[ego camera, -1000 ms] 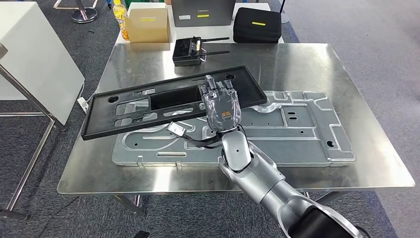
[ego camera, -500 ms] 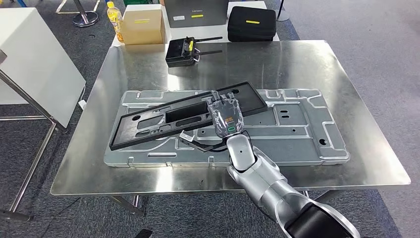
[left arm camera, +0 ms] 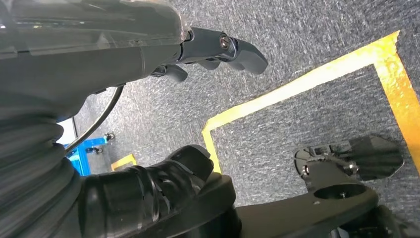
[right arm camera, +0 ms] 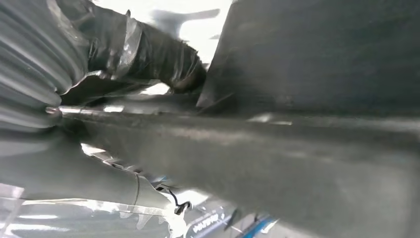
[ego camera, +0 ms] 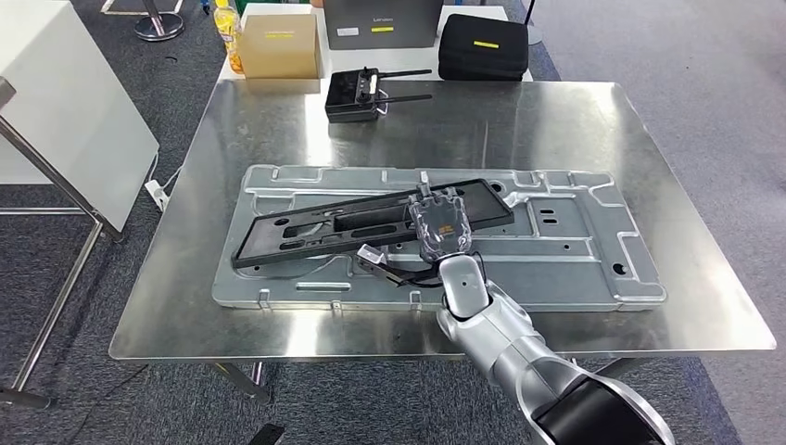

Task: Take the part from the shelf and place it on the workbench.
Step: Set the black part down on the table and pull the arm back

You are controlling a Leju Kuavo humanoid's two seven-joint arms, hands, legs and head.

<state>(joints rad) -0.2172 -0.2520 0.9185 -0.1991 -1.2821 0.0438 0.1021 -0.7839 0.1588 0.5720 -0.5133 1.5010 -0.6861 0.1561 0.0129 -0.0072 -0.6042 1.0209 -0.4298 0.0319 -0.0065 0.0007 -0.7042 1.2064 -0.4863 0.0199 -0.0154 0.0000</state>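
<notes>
— What does the head view give you?

— My right hand sits on the long black part, opening to let go of it near its right end. My fingers lie spread on top of it, and their tips are in view. The part lies slantwise on the grey metal plate that rests on the steel workbench. Whether its left end touches the plate or hangs just above it, I cannot tell. At the workbench's far edge stands a black remote with two antennas. Beyond it are a brown box, a black case, a yellow bottle partly hidden by the box, and a grey box cut off by the picture's edge. A white panel stands to my left.

— And your left wrist view?

— My left hand hangs over grey carpet marked with yellow tape. My dark fingers are apart and hold nothing; the thumb is spread away from them.

— Your right wrist view?

— Blurred and very close. The part is a dark mass, with my thumb at its edge. My other fingers are hidden behind it.
</notes>
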